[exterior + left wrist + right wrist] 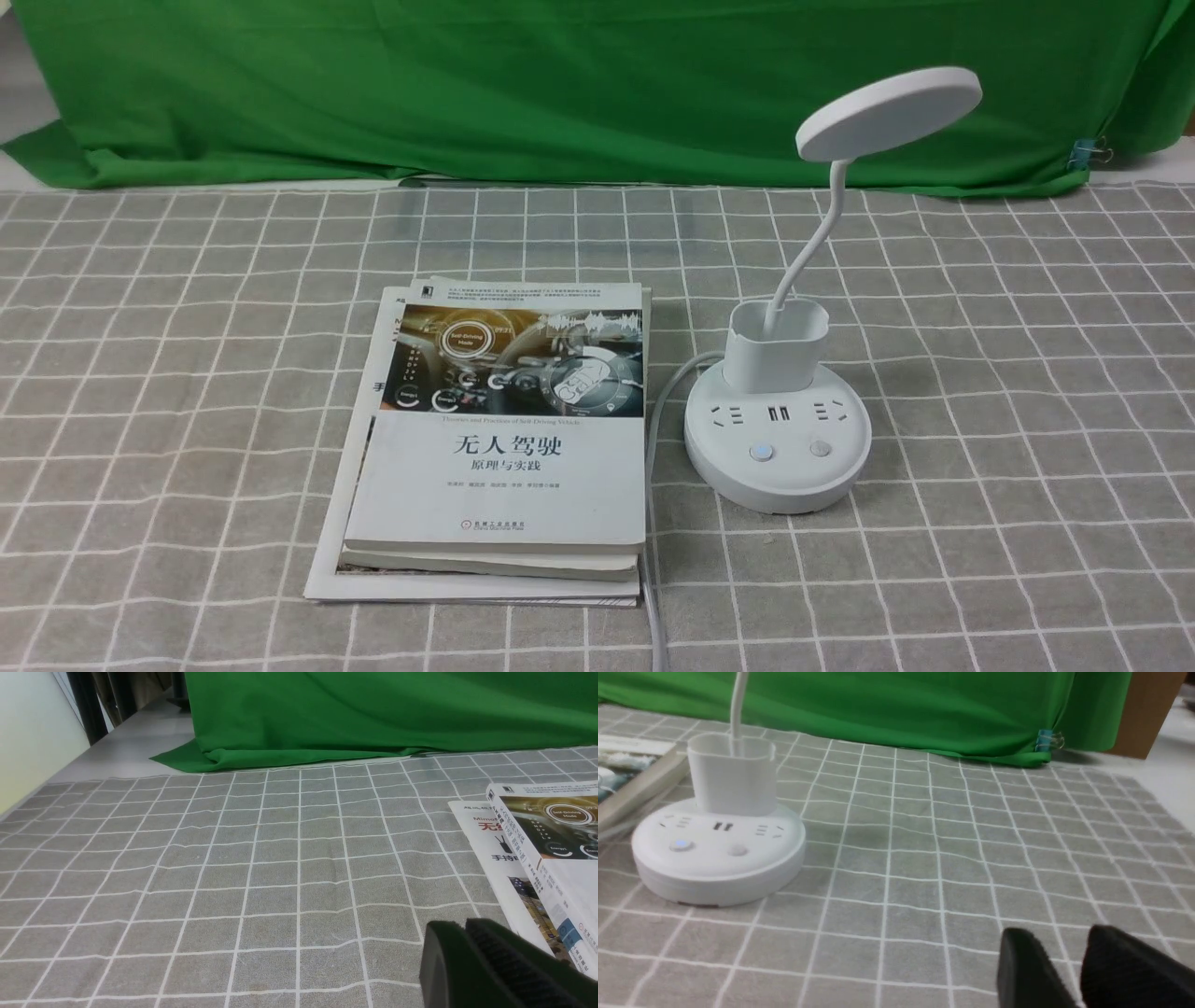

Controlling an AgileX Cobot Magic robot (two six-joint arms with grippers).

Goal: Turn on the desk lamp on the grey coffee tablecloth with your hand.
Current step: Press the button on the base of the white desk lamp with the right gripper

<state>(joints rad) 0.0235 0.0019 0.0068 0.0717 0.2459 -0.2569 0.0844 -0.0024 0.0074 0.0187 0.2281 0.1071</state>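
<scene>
Desk lamp (778, 439), white plastic, stands on grey checked tablecloth (1008, 392) beside stacked books (504, 467); right fingers (1024, 970) apart, left fingers (448, 966) closed.

Count one desk lamp (777, 347), two buttons (762, 453), three stacked books (499, 457), one grey coffee tablecloth (1027, 373), one green cloth (560, 84), one blue clip (1085, 153), plus two grippers: left gripper (463, 927), right gripper (1062, 938).

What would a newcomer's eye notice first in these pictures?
The white desk lamp with a round disc head stands right of centre on the grey checked tablecloth, one base button glowing blue. Left of it lies a stack of white-covered books; a green cloth hangs behind.
</scene>
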